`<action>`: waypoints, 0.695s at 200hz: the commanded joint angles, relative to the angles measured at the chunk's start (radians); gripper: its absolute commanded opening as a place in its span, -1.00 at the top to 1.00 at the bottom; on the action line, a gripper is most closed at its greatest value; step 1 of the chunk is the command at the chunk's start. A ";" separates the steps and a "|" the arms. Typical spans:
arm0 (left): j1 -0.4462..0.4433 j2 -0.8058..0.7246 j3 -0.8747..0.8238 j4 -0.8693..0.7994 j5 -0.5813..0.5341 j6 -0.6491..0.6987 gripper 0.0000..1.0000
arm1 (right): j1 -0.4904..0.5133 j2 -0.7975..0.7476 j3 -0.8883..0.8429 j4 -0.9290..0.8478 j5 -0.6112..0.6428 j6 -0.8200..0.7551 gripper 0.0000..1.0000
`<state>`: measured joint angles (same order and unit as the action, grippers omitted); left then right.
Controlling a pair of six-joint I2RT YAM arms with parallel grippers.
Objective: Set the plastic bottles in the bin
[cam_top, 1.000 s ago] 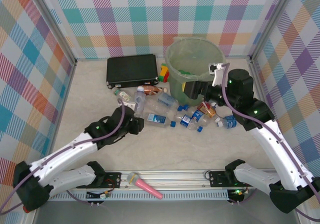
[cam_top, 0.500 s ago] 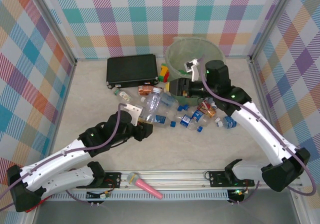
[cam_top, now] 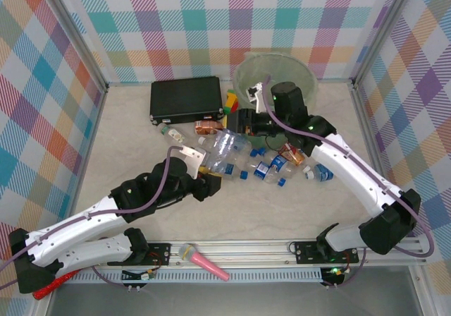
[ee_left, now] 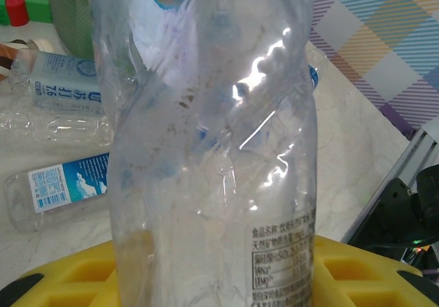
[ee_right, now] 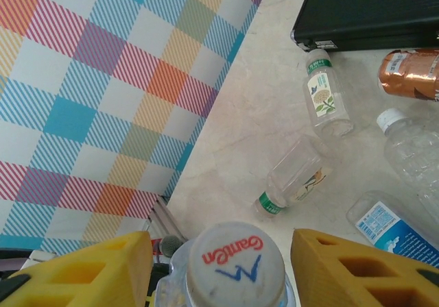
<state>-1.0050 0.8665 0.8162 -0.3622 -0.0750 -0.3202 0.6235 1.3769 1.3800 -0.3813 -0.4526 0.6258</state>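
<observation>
My left gripper is shut on a clear crushed bottle, held up off the table; that bottle stands between its yellow fingers. My right gripper is open at the bottle's top: the white cap sits between its yellow fingers, with gaps on both sides. The pale-green bin stands behind the right arm, partly hidden by it. Several more bottles lie in front of the bin, with a copper one and green-capped ones to the left.
A flat black case lies at the back left. A red, yellow and green toy sits beside the bin. A pink microphone stick rests on the front rail, a red glittery stick at the bottom left.
My left gripper has lifted the clear bottle up and rightward. My right arm swung left from the bin's front, and its fingers now straddle the bottle's cap.
</observation>
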 commanded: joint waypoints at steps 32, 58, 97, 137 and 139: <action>-0.015 -0.014 0.040 0.026 0.006 0.021 0.07 | 0.014 0.030 0.028 0.035 -0.013 0.017 0.02; -0.015 -0.021 0.040 0.025 -0.004 0.021 0.06 | 0.028 0.031 0.025 0.032 -0.012 0.007 0.02; -0.015 -0.018 0.040 0.024 -0.008 0.020 0.05 | 0.033 0.023 0.022 0.029 -0.004 0.001 0.36; -0.015 -0.028 0.043 0.010 -0.029 0.016 -0.36 | 0.033 -0.019 0.048 0.004 0.069 -0.027 0.46; -0.015 -0.029 0.043 0.009 -0.030 0.015 -0.43 | 0.033 -0.021 0.050 0.000 0.076 -0.029 0.46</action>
<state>-1.0069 0.8665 0.8242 -0.3656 -0.0837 -0.3176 0.6495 1.4010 1.3834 -0.3740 -0.4416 0.6388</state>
